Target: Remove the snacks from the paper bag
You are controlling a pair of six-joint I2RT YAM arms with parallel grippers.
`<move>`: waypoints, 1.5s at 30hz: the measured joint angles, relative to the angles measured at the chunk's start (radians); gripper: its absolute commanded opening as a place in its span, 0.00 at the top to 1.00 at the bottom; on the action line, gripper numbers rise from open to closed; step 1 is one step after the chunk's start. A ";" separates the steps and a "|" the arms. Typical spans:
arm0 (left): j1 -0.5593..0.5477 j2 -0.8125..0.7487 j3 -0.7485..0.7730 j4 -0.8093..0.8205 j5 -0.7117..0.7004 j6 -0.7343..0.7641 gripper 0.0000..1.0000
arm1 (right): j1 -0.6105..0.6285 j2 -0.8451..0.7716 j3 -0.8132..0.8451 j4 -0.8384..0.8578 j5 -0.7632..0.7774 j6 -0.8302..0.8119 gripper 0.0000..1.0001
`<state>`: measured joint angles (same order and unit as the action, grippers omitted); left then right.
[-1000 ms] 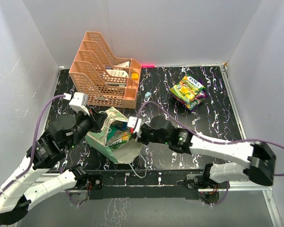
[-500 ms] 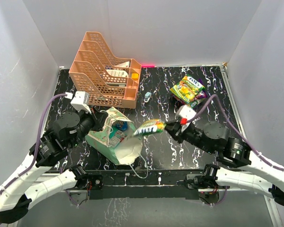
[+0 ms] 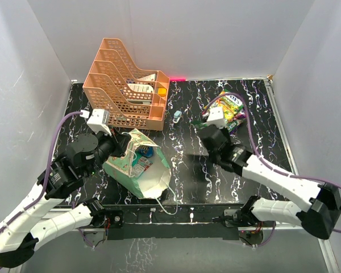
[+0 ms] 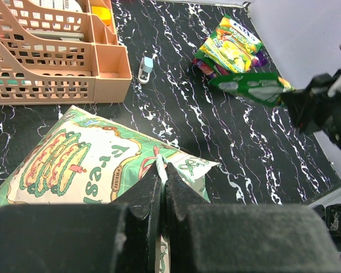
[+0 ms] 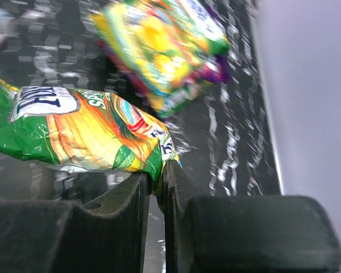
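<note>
finding: your right jaws are nipped narrow on one end of a green packet (image 5: 85, 136), which appears to hang clear of the table (image 3: 187, 170). its long axis runs 9-to-3 in the right wrist view, with the body out toward 9.

the pile (image 3: 230, 108) of unpacked snacks lies just beyond, at about 1 o'clock from that wrist in the top view, near the table's far right corner. judgement: the release belongs there, and the right arm is much the nearer.

your left jaws are pinched shut on the rim of the bag (image 3: 137, 165). it lies on its side at about 9 o'clock from the right arm, with its mouth held open.

contents: a blue packet (image 3: 141, 160) shows inside; beyond that i cannot tell. the rack (image 3: 125, 85) at 11 o'clock holds a white item and an orange one, neither part of this job.
</note>
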<state>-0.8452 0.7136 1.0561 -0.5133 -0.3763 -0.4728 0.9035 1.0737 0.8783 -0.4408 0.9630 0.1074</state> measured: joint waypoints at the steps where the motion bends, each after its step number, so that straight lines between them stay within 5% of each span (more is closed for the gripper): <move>1: 0.000 -0.002 0.000 0.000 0.000 0.000 1.00 | -0.065 0.021 -0.003 -0.011 -0.009 0.010 0.93; 5: 0.000 -0.008 0.000 -0.005 -0.001 0.000 1.00 | -0.286 0.012 -0.005 -0.031 -0.013 0.037 0.93; 15: 0.000 -0.016 0.000 -0.011 -0.001 0.005 1.00 | -0.541 -0.161 -0.046 0.038 -0.002 0.029 0.93; 33: 0.000 -0.043 0.000 -0.004 0.023 0.020 1.00 | -0.775 0.333 -0.124 0.098 -0.029 0.144 0.92; 40: 0.000 -0.058 -0.002 0.001 0.033 0.025 1.00 | -0.773 0.357 -0.141 0.079 -0.202 0.255 0.65; 45: 0.000 -0.065 -0.002 0.000 0.033 0.031 1.00 | -0.773 0.157 -0.195 0.039 -0.414 0.314 0.26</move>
<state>-0.8452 0.6483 1.0546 -0.5133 -0.3435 -0.4423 0.1307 1.2304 0.6838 -0.4023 0.5488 0.4213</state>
